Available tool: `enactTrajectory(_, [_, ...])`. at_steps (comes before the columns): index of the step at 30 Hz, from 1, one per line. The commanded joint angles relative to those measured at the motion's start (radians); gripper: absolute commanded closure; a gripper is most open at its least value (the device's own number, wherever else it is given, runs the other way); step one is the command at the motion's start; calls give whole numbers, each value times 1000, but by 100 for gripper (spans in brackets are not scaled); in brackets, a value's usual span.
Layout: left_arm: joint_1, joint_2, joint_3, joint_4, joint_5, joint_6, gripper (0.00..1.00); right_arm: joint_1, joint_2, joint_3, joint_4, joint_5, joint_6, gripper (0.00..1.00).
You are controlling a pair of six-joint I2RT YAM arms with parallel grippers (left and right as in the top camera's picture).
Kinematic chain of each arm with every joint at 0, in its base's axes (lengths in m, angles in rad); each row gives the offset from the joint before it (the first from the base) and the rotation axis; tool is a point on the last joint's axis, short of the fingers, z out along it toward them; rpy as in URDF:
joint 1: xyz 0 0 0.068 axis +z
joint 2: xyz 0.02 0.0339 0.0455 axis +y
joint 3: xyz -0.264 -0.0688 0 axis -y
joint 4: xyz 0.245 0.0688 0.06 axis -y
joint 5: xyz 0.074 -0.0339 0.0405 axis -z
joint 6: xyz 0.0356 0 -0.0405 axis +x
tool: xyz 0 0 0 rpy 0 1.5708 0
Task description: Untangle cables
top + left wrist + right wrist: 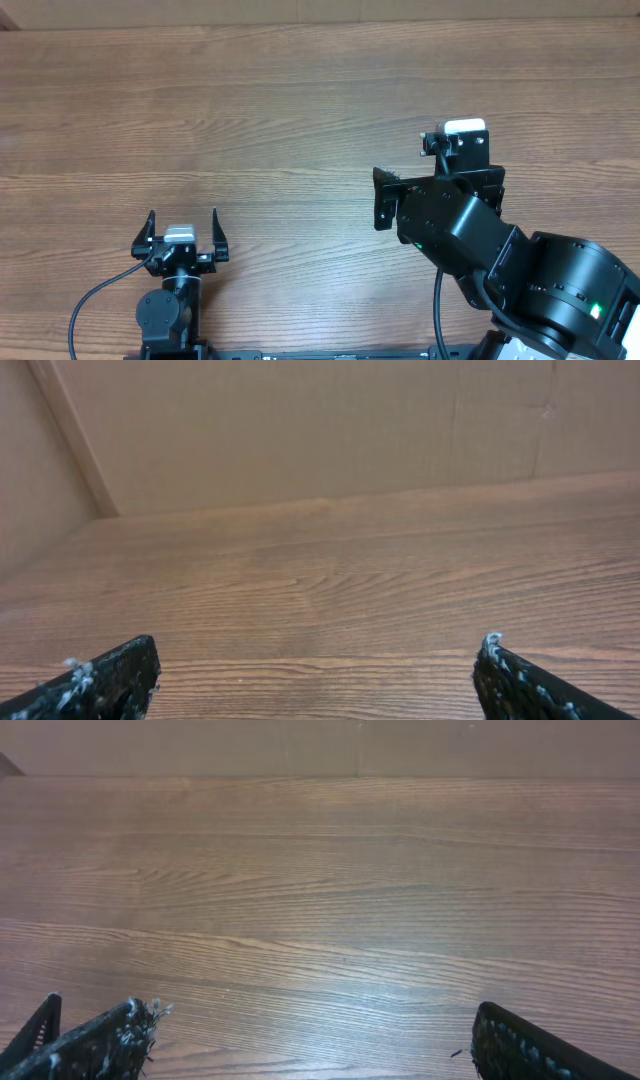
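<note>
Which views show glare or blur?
Overhead: even light, wood table grain sharp, no glare. Right wrist: pale sheen on the near table, far part darker. Left wrist: softer overall, left end effector fingertips slightly blurred at the bottom corners.

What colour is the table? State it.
The table is brown with a wood-grain pattern, clearest in the overhead view.

Brown wood-grain table (300, 100), black pincers (183, 228)
</note>
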Motion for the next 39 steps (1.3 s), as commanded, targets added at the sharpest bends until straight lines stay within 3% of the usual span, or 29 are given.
enactTrajectory(1, [5, -8, -3, 1, 9, 26, 0, -11, -4, -8, 13, 33, 4, 0])
enactTrajectory(9, [4, -8, -3, 1, 8, 26, 1, -268, -29, -131, 289, -4, -2, 0])
enactTrajectory(11, [4, -8, -3, 1, 9, 26, 0, -353, -47, -172, 446, -91, -100, 0])
enactTrajectory(14, [5, -8, -3, 0, 9, 26, 0, -516, -93, -237, 763, -430, -475, 0])
enactTrajectory(16, [4, -8, -3, 1, 9, 26, 0, -586, -118, -263, 840, -546, -555, 0])
enactTrajectory(23, [4, -8, -3, 1, 9, 26, 0, -777, -277, -416, 915, -561, -578, 0])
enactTrajectory(29, [5, -8, -3, 0, 8, 26, 0, -888, -482, -689, 1044, -563, -578, 0])
enactTrajectory(39, [4, -8, -3, 1, 9, 26, 0, -993, -825, -1279, 1551, -674, -578, 0])
